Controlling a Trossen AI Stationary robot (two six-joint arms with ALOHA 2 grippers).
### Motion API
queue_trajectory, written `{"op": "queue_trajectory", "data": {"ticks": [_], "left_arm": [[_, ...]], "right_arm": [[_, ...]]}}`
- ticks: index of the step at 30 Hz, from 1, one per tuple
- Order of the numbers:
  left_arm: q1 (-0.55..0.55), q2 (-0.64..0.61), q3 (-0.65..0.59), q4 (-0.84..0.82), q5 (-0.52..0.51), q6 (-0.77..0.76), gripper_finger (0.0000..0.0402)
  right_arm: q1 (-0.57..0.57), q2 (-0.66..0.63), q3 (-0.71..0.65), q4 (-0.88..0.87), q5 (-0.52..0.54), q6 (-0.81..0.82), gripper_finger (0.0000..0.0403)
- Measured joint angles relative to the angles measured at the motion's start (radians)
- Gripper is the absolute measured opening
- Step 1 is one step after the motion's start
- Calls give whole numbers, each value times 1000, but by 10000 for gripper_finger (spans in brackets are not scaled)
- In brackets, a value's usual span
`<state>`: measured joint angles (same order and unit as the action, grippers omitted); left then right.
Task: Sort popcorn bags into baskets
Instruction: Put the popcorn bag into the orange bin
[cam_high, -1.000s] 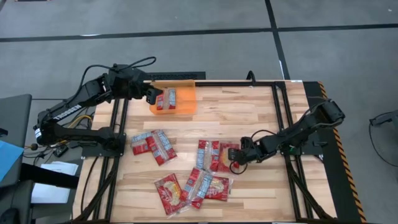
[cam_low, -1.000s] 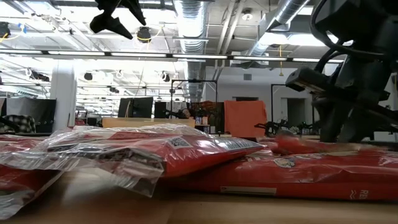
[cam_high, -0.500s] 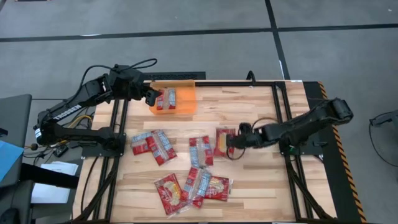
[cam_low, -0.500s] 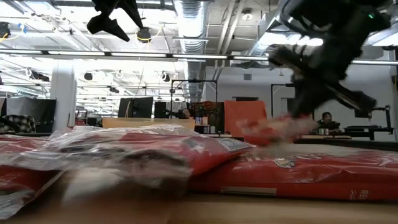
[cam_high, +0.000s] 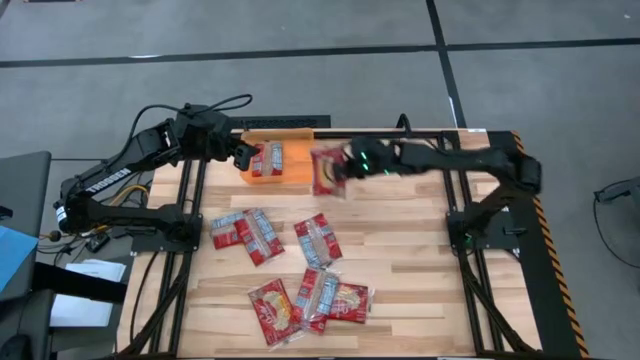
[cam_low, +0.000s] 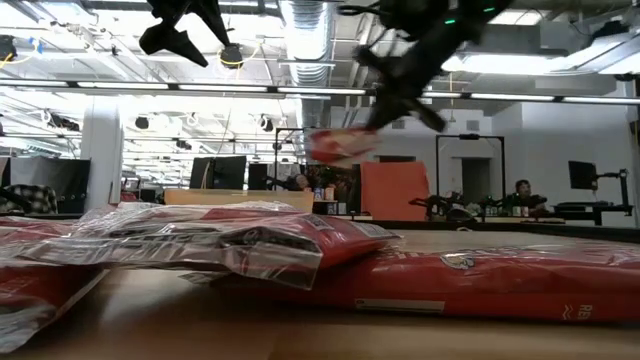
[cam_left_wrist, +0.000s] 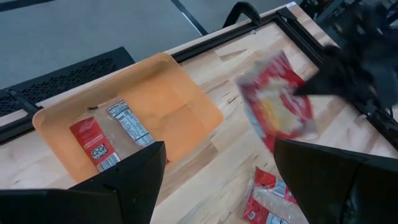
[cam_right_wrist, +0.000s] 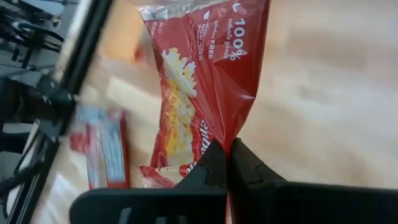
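My right gripper (cam_high: 347, 164) is shut on a red popcorn bag (cam_high: 327, 171) in the air, just right of the orange basket (cam_high: 296, 150). The same bag shows in the low view (cam_low: 340, 145) and the left wrist view (cam_left_wrist: 277, 111). My left gripper (cam_high: 246, 154) hovers open over the basket's left end, touching nothing. One packet (cam_left_wrist: 107, 134) lies flat on the basket floor. Several more bags lie flat on the table: a pair (cam_high: 246, 233), a single one (cam_high: 318, 240) and a near cluster (cam_high: 308, 301). My right gripper pinches the red bag between its two fingers (cam_right_wrist: 211, 163) at a creased spot near one short end (cam_right_wrist: 234, 127). The arm reaches in from the table's right side. The bag is lifted clear of the table and extends past the fingertips, tilted and crumpled around the pinch.
A black metal frame (cam_high: 448, 190) runs around the wooden tabletop. The basket sits at the far left corner against the frame's far rail (cam_high: 370, 133). Bare wood lies between the basket and the loose bags. Bags (cam_low: 230, 245) fill the near foreground of the low view.
My right gripper has lifted a bag off the table's middle right and swung it up and toward the far left, still moving toward the basket. A neighbouring bag slid a little toward the left as it left. My left gripper stayed open above the basket.
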<state>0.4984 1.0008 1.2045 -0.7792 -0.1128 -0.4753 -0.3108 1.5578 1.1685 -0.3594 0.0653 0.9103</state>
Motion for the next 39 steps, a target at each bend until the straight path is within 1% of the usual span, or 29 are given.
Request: {"op": "queue_trajectory", "data": {"ticks": [5, 11, 14, 17, 20, 23, 26, 29, 32, 36, 39], "left_arm": [[0, 0, 0, -1, -6, 0, 286], [0, 0, 0, -1, -10, 0, 286], [0, 0, 0, -1, -26, 0, 286], [0, 0, 0, -1, -27, -3, 286], [0, 0, 0, -1, -27, -5, 286], [0, 0, 0, -1, -26, -6, 286], [0, 0, 0, -2, -26, -6, 286], [0, 0, 0, -1, -26, -7, 286], [0, 0, 0, -1, -26, -7, 286], [0, 0, 0, -3, -26, -4, 286], [0, 0, 0, -37, -23, -3, 286]], "right_arm": [[-84, 196, 248, -2, -50, -149, 5], [-133, 435, 519, -19, -137, -232, 11], [-146, 530, 637, -68, -145, -267, 8], [-153, 604, 721, -134, -144, -286, 11], [-159, 649, 761, -180, -137, -291, 20], [-164, 673, 767, -202, -120, -291, 29], [-171, 678, 767, -222, -120, -295, 37], [-172, 677, 767, -212, -107, -332, 54], [-173, 677, 767, -204, -93, -352, 82], [-177, 676, 767, -214, -94, -352, 135], [-178, 672, 767, -222, -94, -345, 172]]}}
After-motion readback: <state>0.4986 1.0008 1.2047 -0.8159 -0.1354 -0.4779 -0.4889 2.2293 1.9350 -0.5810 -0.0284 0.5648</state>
